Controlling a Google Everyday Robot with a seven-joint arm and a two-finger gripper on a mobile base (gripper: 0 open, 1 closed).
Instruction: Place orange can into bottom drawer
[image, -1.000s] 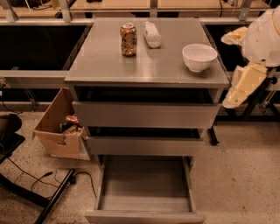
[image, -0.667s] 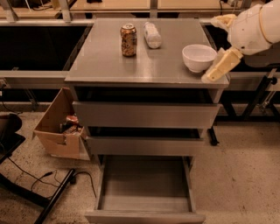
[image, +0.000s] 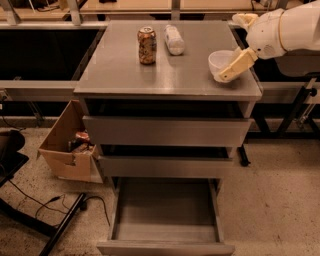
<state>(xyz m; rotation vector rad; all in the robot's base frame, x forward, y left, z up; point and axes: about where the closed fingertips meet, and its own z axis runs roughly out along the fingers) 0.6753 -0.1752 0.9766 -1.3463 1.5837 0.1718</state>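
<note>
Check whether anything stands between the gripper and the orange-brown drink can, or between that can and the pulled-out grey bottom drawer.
The gripper hovers by the white bowl. A whitish plastic bottle lies right of the orange can, on the gripper's side. Nothing visible blocks the open bottom drawer.

Orange can (image: 147, 45) upright on cabinet top (image: 115, 70), whitish bottle (image: 174, 40) lying just beside. Gripper (image: 233, 67) at right edge over white bowl (image: 218, 60) — well apart from can. Bottom drawer (image: 165, 212) pulled open.
</note>
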